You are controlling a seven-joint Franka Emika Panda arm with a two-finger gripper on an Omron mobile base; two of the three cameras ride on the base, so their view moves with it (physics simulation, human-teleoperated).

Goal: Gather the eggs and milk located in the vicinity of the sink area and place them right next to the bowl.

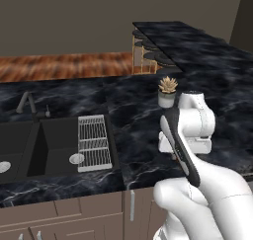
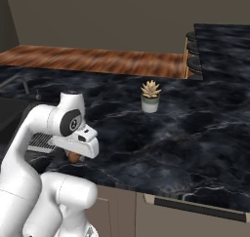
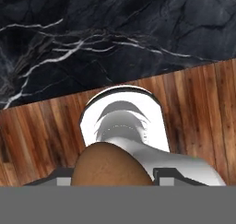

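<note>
Clearly our claw (image 2: 73,156) is clamped on the reddish-brown egg (image 3: 113,165), which sits between the fingers in the hand view and peeks out under the hand in the right base view. We hold it above the dark marble table (image 1: 143,115), just to the right of the sink (image 1: 49,145) and its white wire rack (image 1: 94,142). Beyond the sink to the right stands a small potted succulent (image 1: 167,92).

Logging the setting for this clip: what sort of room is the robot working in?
A home kitchen, rendered in simulation: a black marble counter with a recessed sink, a curved tap and cabinet doors below. A small potted plant stands on the counter.
</note>
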